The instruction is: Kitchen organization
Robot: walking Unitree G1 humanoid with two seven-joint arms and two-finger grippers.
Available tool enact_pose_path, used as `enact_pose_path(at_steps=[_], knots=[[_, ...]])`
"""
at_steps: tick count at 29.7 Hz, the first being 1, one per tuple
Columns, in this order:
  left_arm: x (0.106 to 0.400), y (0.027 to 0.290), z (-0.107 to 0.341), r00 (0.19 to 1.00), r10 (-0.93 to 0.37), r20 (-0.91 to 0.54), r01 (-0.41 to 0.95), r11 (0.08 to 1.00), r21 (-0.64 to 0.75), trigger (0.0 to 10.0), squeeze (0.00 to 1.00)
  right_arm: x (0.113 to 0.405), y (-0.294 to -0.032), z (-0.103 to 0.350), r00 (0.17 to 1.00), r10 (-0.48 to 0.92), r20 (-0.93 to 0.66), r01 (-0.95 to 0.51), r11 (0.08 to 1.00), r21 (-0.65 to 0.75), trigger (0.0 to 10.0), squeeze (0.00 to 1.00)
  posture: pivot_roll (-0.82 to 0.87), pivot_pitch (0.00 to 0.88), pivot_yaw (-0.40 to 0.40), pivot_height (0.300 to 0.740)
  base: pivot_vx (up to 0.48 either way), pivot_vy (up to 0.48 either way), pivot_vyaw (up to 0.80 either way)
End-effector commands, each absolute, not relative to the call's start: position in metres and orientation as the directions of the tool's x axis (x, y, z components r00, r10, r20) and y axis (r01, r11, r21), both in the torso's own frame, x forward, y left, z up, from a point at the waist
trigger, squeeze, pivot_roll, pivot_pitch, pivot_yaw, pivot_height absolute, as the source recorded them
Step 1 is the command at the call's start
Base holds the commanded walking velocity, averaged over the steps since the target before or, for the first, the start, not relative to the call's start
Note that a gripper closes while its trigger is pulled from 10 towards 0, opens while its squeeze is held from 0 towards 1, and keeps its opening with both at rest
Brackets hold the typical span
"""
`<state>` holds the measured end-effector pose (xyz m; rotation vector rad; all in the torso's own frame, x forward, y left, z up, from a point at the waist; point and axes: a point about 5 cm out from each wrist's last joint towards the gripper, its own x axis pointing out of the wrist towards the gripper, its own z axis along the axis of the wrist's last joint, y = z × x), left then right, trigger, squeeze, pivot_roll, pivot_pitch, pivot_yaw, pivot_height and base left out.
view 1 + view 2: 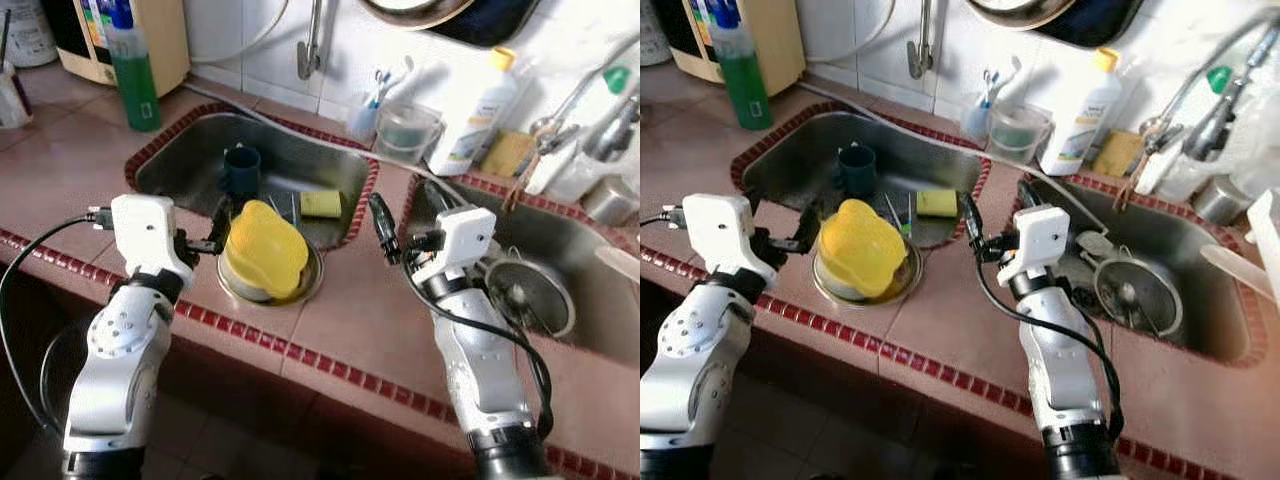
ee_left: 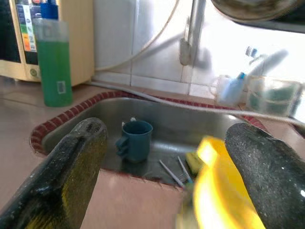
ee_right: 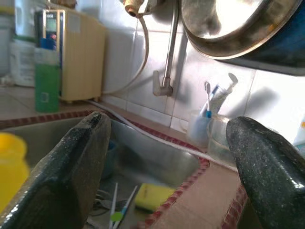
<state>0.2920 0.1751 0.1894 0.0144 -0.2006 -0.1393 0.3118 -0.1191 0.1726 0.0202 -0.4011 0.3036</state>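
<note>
1. Left gripper (image 1: 215,243): held above the tiled counter (image 1: 340,320), just beside the yellow lid (image 1: 264,247). Jaws spread wide, holding nothing; in the left wrist view the yellow lid sits partly between the two fingers (image 2: 66,176).
2. Right gripper (image 1: 383,222): raised over the counter strip between the two sinks. Jaws wide apart and empty.
3. Yellow lid: tilted, resting on a metal bowl (image 1: 300,285).
4. Metal bowl: stands on the counter at the front edge of the left sink (image 1: 190,165).
5. Left sink contents: dark blue mug (image 1: 241,170), upright near the back; yellow sponge (image 1: 321,203) at the right side; thin utensils (image 2: 170,171) lying flat beside the sponge.
6. Right sink (image 1: 600,330): contains a round metal strainer (image 1: 530,295).
7. Green bottle (image 1: 133,62): upright on the counter behind the left sink, beside a cream-coloured appliance (image 1: 165,40).
8. Back ledge between the sinks: clear cup with toothbrushes (image 1: 368,112); clear container (image 1: 408,130) just beside it; white bottle with yellow cap (image 1: 478,115); second yellow sponge (image 1: 508,152) next to that bottle.
9. Faucet (image 1: 314,40): mounted on the white tiled wall above the left sink.
10. Pan (image 3: 228,24): hangs on the wall above the ledge.
</note>
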Motion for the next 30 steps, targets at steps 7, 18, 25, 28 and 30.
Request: enact_pose_path(at_steps=[7,18,25,28,30], knots=[[0.292,0.168,0.193,0.962,-0.159,0.224,0.156,0.987,0.032,10.0,0.0,0.31,-0.127,0.173,0.883,0.265,0.389,-0.27,0.962,-0.043,10.0,0.0,-0.12,0.053,-0.096,0.74,0.0,0.0,0.0],[0.292,0.164,0.19,0.959,-0.178,0.219,0.17,0.984,0.053,10.0,0.0,0.312,-0.126,0.173,0.881,0.273,0.387,-0.278,0.959,-0.043,10.0,0.0,-0.11,0.052,-0.107,0.74,0.0,0.0,0.0],[0.294,0.162,0.189,0.96,-0.196,0.202,0.188,0.981,0.058,10.0,0.0,0.313,-0.127,0.173,0.891,0.254,0.376,-0.254,0.966,-0.052,10.0,0.0,-0.11,0.059,-0.107,0.74,0.0,0.0,0.0],[0.295,0.159,0.188,0.963,-0.2,0.183,0.189,0.979,0.073,10.0,0.0,0.313,-0.128,0.173,0.894,0.251,0.372,-0.25,0.967,-0.051,10.0,0.0,-0.11,0.059,-0.106,0.74,0.0,0.0,0.0],[0.297,0.156,0.189,0.965,-0.198,0.171,0.185,0.979,0.089,10.0,0.0,0.314,-0.128,0.173,0.893,0.251,0.374,-0.248,0.967,-0.058,10.0,0.0,-0.12,0.065,-0.103,0.74,0.0,0.0,0.0]])
